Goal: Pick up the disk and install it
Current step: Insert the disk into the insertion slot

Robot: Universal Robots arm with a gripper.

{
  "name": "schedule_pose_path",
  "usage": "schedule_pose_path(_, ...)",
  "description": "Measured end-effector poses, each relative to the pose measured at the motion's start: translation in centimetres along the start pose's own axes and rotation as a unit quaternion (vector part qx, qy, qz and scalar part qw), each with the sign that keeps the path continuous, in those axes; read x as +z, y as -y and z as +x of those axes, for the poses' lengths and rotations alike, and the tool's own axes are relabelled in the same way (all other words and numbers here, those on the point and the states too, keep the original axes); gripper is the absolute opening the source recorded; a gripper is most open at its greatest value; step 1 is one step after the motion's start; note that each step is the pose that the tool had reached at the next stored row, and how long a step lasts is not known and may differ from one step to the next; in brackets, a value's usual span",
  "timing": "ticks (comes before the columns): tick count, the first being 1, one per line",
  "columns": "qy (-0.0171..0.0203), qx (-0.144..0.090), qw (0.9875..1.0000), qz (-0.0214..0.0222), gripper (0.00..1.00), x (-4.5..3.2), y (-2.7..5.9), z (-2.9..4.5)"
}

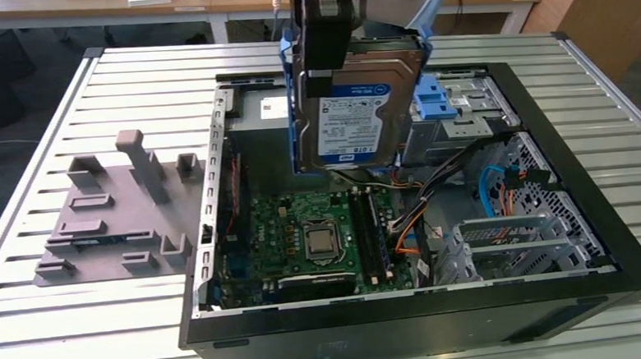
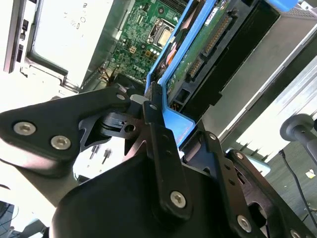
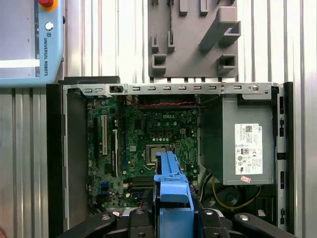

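Note:
The disk (image 1: pixel 359 112) hangs upright above the open computer case (image 1: pixel 416 327), its blue-and-white label facing the exterior view and blue rails along its sides. My gripper (image 1: pixel 326 72) comes down from above and is shut on the disk's upper part, one black finger lying across the label side. In the second wrist view the gripper (image 2: pixel 166 124) clamps the blue bracket of the disk (image 2: pixel 208 44), whose green circuit side shows. In the first wrist view the blue bracket of the disk (image 3: pixel 171 191) sits between the black fingers, over the motherboard.
Inside the case lie the motherboard (image 1: pixel 312 229), a grey power supply box (image 3: pixel 242 148) and a metal drive cage with a blue latch (image 1: pixel 454 98). A grey fixture plate (image 1: pixel 119 215) rests on the slatted table (image 1: pixel 108 322) at the exterior view's left. A teach pendant (image 3: pixel 29 44) lies beside the case.

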State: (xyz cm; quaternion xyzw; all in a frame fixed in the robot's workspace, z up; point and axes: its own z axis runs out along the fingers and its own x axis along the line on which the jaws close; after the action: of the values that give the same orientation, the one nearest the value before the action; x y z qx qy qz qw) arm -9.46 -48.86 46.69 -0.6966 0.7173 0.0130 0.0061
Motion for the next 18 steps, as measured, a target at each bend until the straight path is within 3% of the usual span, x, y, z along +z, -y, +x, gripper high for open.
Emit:
schedule_pose_path(8,0.0000,0.000,1.0000,-0.0002,0.36,-0.01,0.43,0.00)
schedule_pose_path(18,0.0000,0.000,1.0000,-0.0001,0.36,-0.02,0.60,0.82)
